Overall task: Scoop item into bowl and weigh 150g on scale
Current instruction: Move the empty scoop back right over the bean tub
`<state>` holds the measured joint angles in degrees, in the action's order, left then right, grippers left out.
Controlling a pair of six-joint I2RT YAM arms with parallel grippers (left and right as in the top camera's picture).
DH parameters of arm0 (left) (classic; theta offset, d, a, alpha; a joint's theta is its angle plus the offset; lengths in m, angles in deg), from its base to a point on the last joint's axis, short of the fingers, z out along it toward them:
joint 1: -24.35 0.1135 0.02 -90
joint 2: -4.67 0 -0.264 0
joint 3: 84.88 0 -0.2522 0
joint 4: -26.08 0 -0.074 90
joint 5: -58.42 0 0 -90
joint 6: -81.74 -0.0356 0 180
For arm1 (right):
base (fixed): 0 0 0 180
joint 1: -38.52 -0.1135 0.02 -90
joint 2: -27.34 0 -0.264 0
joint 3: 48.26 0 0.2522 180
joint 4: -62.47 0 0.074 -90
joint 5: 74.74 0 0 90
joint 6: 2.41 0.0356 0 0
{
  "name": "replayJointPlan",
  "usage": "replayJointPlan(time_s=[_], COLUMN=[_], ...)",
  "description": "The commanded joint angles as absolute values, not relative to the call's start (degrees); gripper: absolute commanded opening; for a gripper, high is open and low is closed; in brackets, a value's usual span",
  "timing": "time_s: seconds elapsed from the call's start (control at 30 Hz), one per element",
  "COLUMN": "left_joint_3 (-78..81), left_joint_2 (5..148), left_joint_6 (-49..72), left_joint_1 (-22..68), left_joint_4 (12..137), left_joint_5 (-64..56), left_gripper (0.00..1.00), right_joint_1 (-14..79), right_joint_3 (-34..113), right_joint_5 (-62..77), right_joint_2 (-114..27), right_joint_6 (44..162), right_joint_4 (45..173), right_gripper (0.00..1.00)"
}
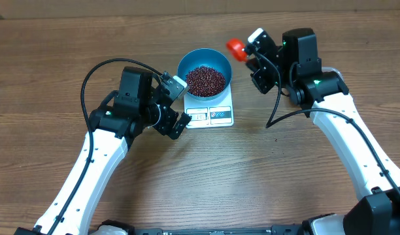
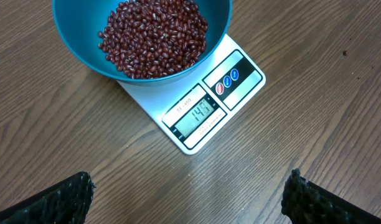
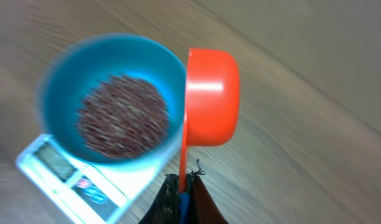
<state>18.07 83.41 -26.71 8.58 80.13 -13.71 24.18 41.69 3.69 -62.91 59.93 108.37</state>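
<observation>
Your beans (image 1: 206,79) lie as a loose maroon heap in the bottom of the blue bowl (image 1: 185,65). Each one is small, oval and dark red-brown. The bowl stands on the back part of the white scale (image 1: 221,119), in the middle of the table (image 1: 206,183). It covers that part and leaves only the front strip free. There the display (image 2: 195,115) shows dark digits, with the round buttons (image 2: 226,83) beside it.

The long axis of the scale runs from the far side of the table towards the robot, and the display edge is on the near side.

Your left gripper (image 1: 180,103) hovers just left of the scale, with its fingers spread wide and nothing between them. Your right gripper (image 1: 250,51) is pressed together on the handle of an orange scoop (image 1: 236,46), in the air beside the right rim of the bowl. The cup of the scoop is turned on its side.
</observation>
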Motion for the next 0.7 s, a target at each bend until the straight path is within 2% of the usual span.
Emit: replayJointPlan(time_s=[0.0,0.23,0.5,0.67], left_joint_3=[18.2,18.2,18.2,18.2], left_joint_2=[82.6,82.6,82.6,82.6], left_joint_6=[-27.8,-27.8,-27.8,-27.8], left_joint_1=[8.2,8.2,8.2,8.2], left_joint_4=[80.1,80.1,80.1,80.1], left_joint_5=[-12.7,-12.7,-12.7,-12.7], left_gripper=[1.0,1.0,1.0,1.0], right_joint_1=[24.1,25.3,31.2,34.8], right_joint_3=[43.3,43.2,43.2,42.7], right_joint_5=[19.9,34.8,35.2,34.4], right_joint_2=[-62.0,-62.0,-62.0,-62.0], right_joint_6=[64.2,70.8,82.0,83.3], right_joint_4=[109.3,113.8,119.7,123.1], right_gripper=[0.04,0.04,0.04,0.04])
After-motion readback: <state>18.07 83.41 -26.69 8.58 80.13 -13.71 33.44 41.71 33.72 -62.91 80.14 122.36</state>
